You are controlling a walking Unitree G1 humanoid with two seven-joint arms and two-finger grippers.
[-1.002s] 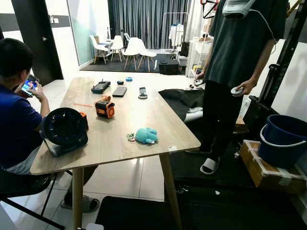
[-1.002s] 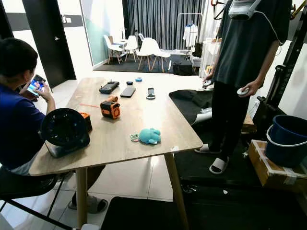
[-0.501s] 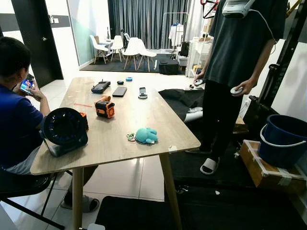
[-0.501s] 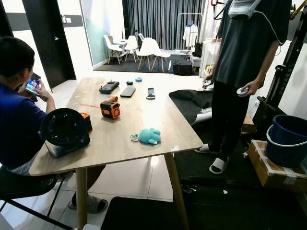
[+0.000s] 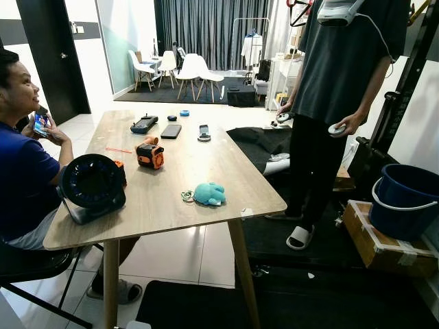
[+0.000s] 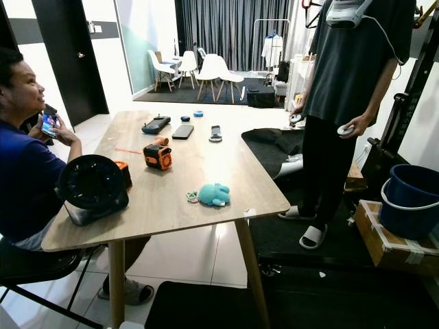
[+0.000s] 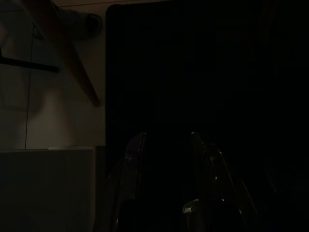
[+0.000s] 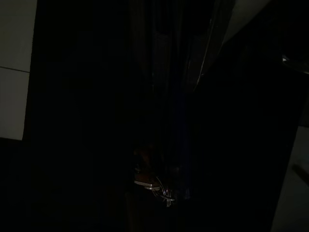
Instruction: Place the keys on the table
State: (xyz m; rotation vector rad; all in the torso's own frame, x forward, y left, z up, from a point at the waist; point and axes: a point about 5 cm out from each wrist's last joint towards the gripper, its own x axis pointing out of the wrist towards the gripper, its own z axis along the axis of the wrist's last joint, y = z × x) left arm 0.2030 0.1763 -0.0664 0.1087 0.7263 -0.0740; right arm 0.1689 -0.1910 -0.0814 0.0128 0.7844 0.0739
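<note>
We see small metal keys on a ring [image 5: 186,196] beside a teal plush toy [image 5: 208,194] on the wooden surface [image 5: 178,164]: light, loose, best pinched at the ring; left gripper [image 7: 164,159] apart, right gripper's state we cannot tell.

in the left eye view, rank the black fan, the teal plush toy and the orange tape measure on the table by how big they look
1. Black fan, clearly largest, though it also sits nearest the camera.
2. Teal plush toy.
3. Orange tape measure, close to the plush in apparent size and farther away, so that order is unsure.

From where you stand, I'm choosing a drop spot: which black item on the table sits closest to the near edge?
The round black fan at the near left corner. The phone-like slab, controller and the small black gadget all lie toward the far end.
</note>
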